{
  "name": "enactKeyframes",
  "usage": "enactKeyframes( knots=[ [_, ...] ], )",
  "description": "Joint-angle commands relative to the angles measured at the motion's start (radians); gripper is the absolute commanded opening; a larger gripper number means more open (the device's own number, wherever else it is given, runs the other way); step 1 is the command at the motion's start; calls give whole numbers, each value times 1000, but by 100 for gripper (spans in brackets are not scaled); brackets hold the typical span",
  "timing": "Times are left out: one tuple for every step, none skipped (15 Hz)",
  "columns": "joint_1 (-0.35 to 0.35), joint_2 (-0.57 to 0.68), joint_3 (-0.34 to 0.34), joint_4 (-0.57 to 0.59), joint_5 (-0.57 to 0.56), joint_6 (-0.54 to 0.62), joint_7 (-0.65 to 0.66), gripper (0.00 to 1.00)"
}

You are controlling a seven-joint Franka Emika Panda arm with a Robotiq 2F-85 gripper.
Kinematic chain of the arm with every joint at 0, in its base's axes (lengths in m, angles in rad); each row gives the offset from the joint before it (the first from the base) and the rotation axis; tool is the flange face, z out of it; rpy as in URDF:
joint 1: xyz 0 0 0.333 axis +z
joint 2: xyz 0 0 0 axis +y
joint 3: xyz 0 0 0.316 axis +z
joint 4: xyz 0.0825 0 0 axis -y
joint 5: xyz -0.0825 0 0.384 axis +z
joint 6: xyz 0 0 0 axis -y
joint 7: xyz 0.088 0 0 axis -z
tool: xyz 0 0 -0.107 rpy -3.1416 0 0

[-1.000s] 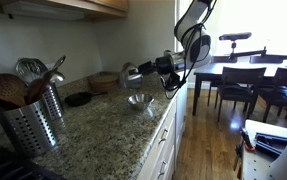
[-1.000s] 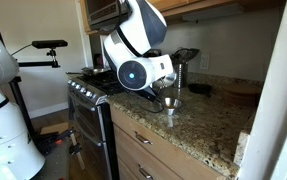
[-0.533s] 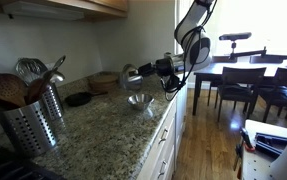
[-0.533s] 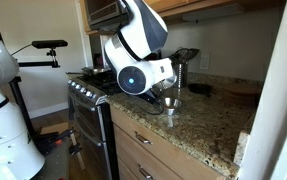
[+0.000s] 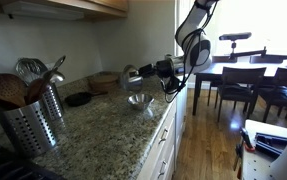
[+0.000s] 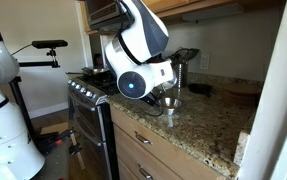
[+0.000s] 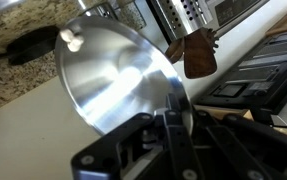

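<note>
My gripper [image 7: 173,112] is shut on the rim of a shiny steel bowl [image 7: 111,75], which fills the middle of the wrist view. In an exterior view the held bowl [image 5: 131,73] hangs tilted above the granite counter [image 5: 103,135], at the end of the gripper [image 5: 146,71]. Right below it a second small steel bowl [image 5: 140,100] rests on the counter, apart from the held one. It also shows as the small steel bowl [image 6: 169,102] under the arm's wrist, which hides the fingers there.
A perforated steel utensil holder [image 5: 33,118] full of wooden spoons stands on the counter by the stove [image 6: 88,95]. A small black frying pan and a wicker basket [image 5: 104,80] lie near the wall. Beyond the counter's end stand a dining table [image 5: 233,70] and chairs.
The arm has shifted very slightly. The gripper keeps its hold on the steel bowl above the counter.
</note>
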Motion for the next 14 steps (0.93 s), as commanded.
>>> enactKeyframes(
  knots=[
    [-12,1,-10,-13,34,-47,-22,7],
    [-10,1,-9,-13,34,-45,-21,7],
    [-9,0,-8,-12,33,-42,-20,7],
    [-6,-2,-6,-10,32,-31,-17,7],
    [-3,-6,-4,-8,31,-10,-9,7],
    [2,-10,-1,-4,28,9,-2,7],
    [6,-12,3,0,23,25,5,7],
    [12,-15,7,4,22,45,9,7],
    [21,-21,15,10,18,85,22,7],
    [28,-24,22,16,12,119,31,7],
    [38,-31,32,23,10,170,40,7],
    [47,-34,42,30,6,214,49,7],
    [59,-37,53,42,-2,264,64,7],
    [69,-39,64,53,-9,311,80,7]
  ],
)
